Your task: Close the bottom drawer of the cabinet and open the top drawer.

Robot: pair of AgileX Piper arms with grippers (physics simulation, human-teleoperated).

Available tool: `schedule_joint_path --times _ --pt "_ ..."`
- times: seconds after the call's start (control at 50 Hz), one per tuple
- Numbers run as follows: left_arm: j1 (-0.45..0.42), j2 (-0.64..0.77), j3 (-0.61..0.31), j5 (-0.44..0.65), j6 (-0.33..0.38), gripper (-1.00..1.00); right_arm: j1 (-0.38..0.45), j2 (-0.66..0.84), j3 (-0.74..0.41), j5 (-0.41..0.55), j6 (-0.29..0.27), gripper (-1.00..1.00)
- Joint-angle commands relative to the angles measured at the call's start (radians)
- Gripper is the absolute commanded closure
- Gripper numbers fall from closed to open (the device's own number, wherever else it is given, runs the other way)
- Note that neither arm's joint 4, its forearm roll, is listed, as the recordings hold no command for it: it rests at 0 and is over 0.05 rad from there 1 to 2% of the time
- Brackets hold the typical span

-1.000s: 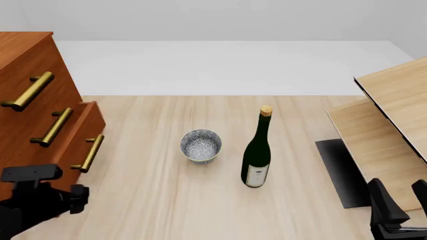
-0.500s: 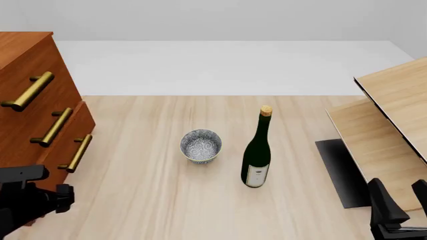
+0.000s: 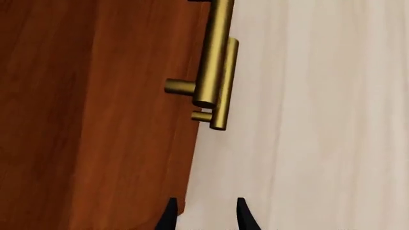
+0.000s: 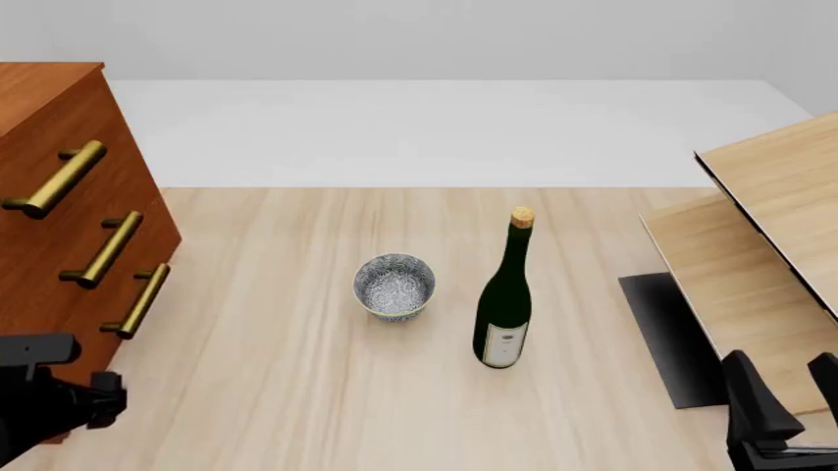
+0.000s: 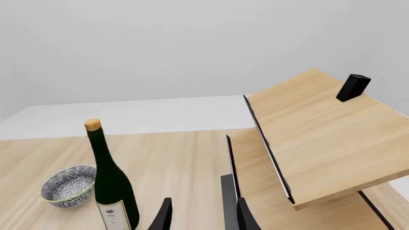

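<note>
One step looks done: bottom drawer flush with cabinet. Left gripper slightly open, empty; next it must reach top drawer handle.

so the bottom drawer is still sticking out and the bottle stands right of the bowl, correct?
Not quite. In the front view the bottom drawer sits flush with the other cabinet drawers, so it is closed. The bottle does stand right of the bowl.
</note>
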Motion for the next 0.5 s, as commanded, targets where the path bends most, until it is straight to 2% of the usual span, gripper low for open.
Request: schedule_joint_path --times 0.02,0.16,0.36,0.5 --pt "0.036 -0.014 0.001 -0.002 0.006 -1.00 0.000 0.000 0.000 0.000 0.000 -1.00" --pt "0.009 -0.021 -0.010 0.018 -0.013 -1.00 0.001 0.000 0.000 0.000 0.000 -1.00" --pt "-0.121 -0.041 -0.039 0.083 -0.100 -1.00 0.001 0.001 0.000 -0.001 -0.001 -1.00" --pt "-0.178 -0.059 -0.052 0.120 -0.131 -1.00 0.003 0.002 0.000 -0.002 0.000 -1.00"
